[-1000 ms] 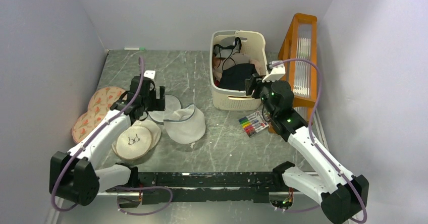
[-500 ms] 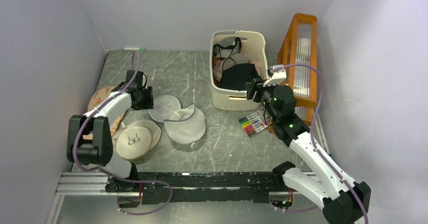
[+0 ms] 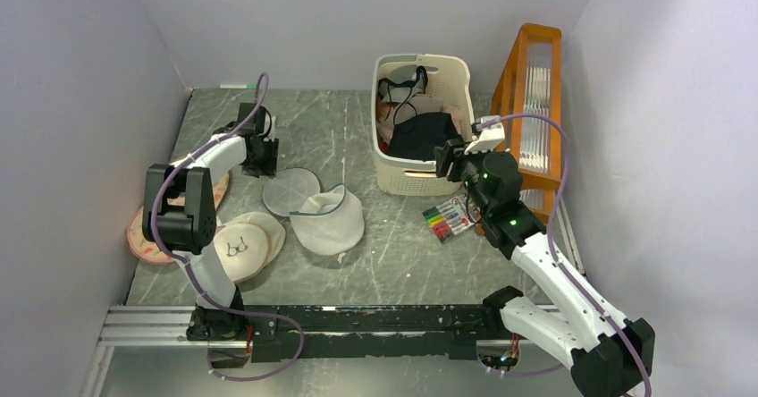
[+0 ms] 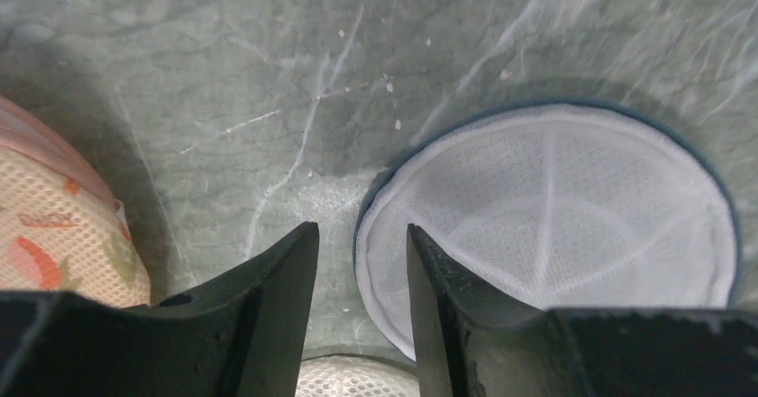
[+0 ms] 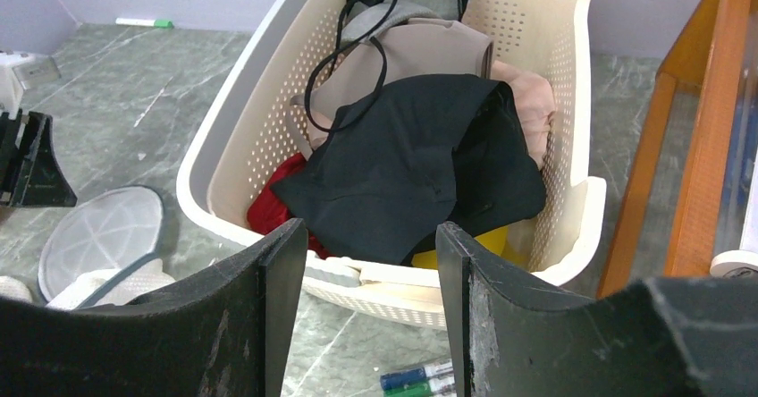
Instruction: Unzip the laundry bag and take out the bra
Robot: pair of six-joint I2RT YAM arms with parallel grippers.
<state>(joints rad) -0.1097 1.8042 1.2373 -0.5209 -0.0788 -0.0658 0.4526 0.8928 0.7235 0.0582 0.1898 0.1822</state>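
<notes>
The laundry bag point(image 3: 329, 223) lies unzipped left of centre on the table, a white mesh pouch with a dark rim. Its round lid flap point(image 3: 290, 191) is folded out flat beside it, and the left wrist view shows the flap point(image 4: 554, 209) close up. My left gripper point(image 3: 259, 163) hovers open at the flap's far left edge, over bare table, with nothing between its fingers point(image 4: 286, 272). The black bra point(image 3: 420, 135) lies on top of the clothes in the cream basket point(image 3: 420, 182). My right gripper point(image 5: 366, 236) stands open and holds nothing, just in front of the basket's near wall, facing the bra point(image 5: 420, 164).
Coloured markers point(image 3: 450, 220) lie right of the basket's front. An orange wooden frame point(image 3: 527, 84) leans at the back right. Cream round pads point(image 3: 237, 249) and pink patterned pads point(image 4: 45, 236) lie at the left. Grey-brown and red clothes share the basket.
My left arm has come down toward the table beside the bag's flap, and its jaws have narrowed. The right arm has barely moved.
</notes>
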